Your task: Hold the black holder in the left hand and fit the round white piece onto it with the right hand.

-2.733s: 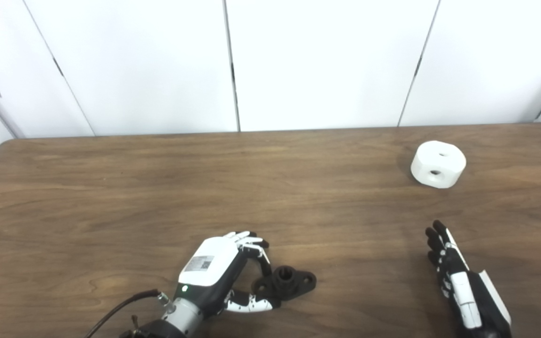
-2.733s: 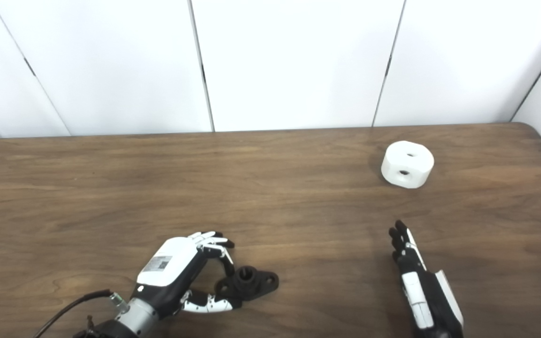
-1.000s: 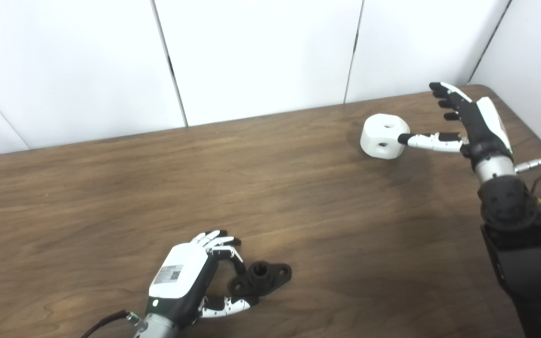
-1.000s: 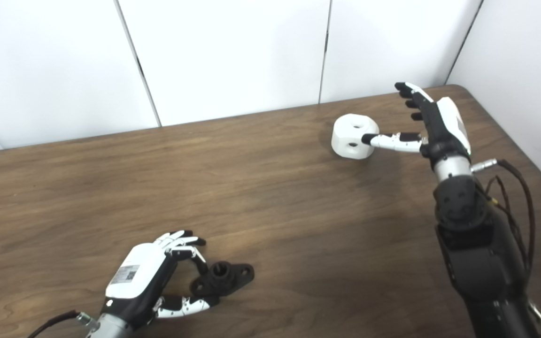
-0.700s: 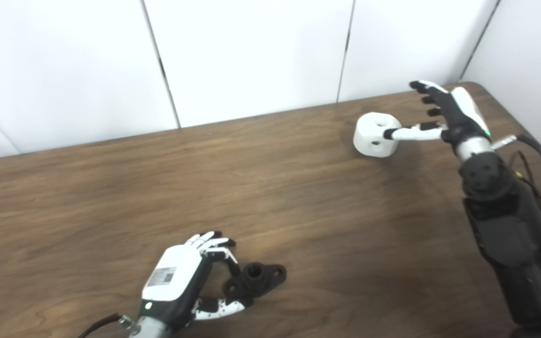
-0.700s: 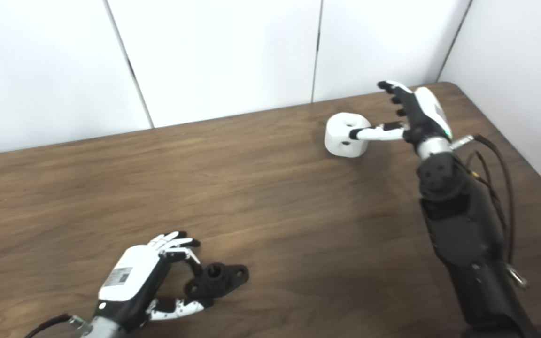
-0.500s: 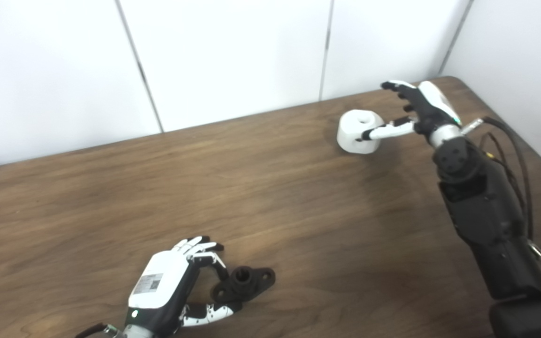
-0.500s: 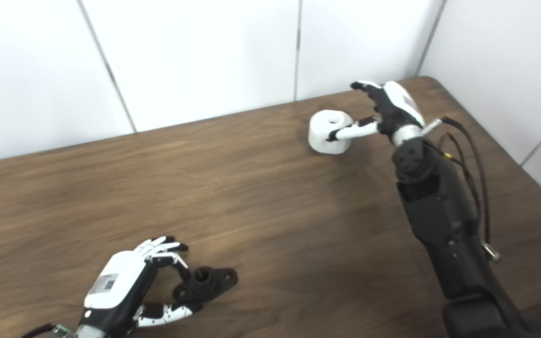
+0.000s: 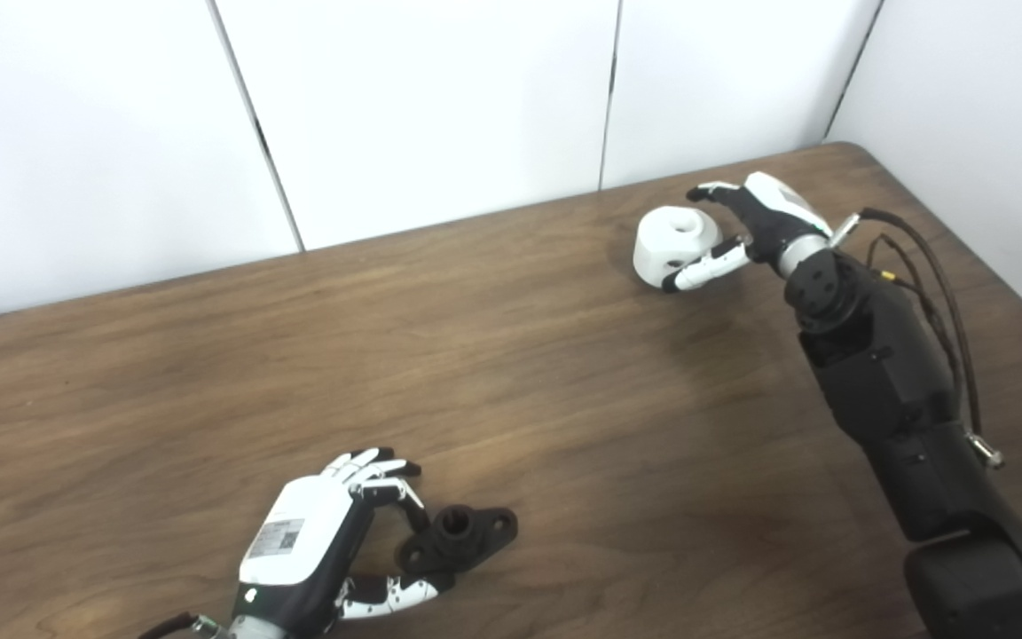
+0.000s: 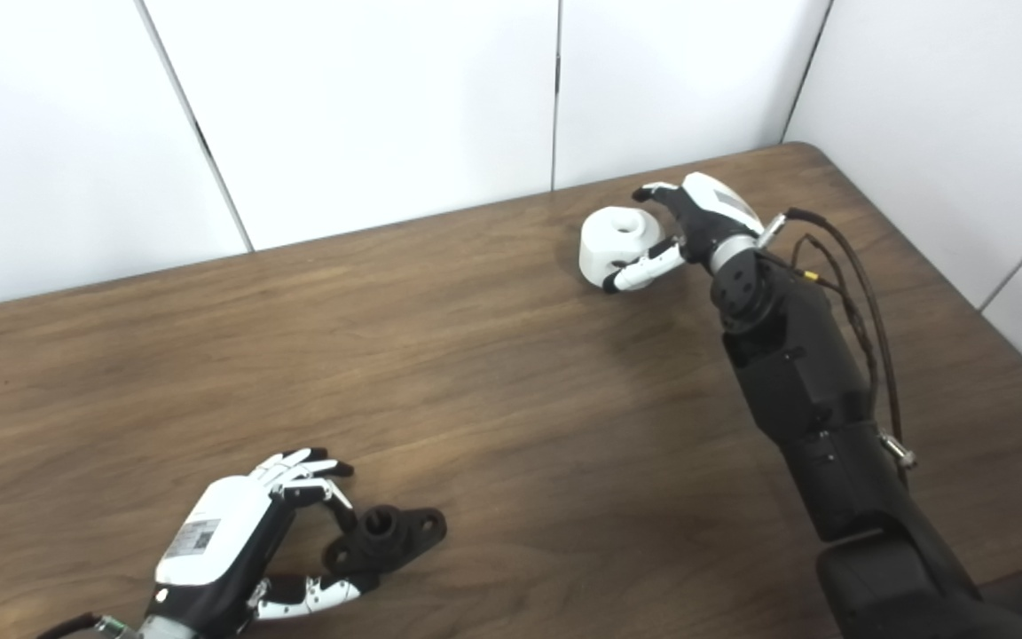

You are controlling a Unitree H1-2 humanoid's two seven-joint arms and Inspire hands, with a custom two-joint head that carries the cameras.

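The black holder point(image 9: 467, 535) lies flat on the wooden table near the front left. My left hand point(image 9: 307, 541) is beside it, with its fingers and thumb pinched on the holder's left lug. The round white piece point(image 9: 675, 235) stands on the table at the far right, with a hole in its top. My right hand point(image 9: 764, 222) is still open around it: the fingers point(image 9: 708, 190) reach out past its far side and the thumb point(image 9: 697, 271) lies against its near side. Both also show in the right eye view, the piece point(image 10: 615, 235) and the holder point(image 10: 391, 531).
The table's far right corner point(image 9: 848, 149) and right edge are close behind my right hand. White wall panels stand right behind the far edge. Cables point(image 9: 928, 266) hang along my right forearm. Bare wood lies between the two hands.
The camera has swung to the right. My right hand reached out to the white piece and brought its open fingers and thumb around it. The left hand and the holder have not moved.
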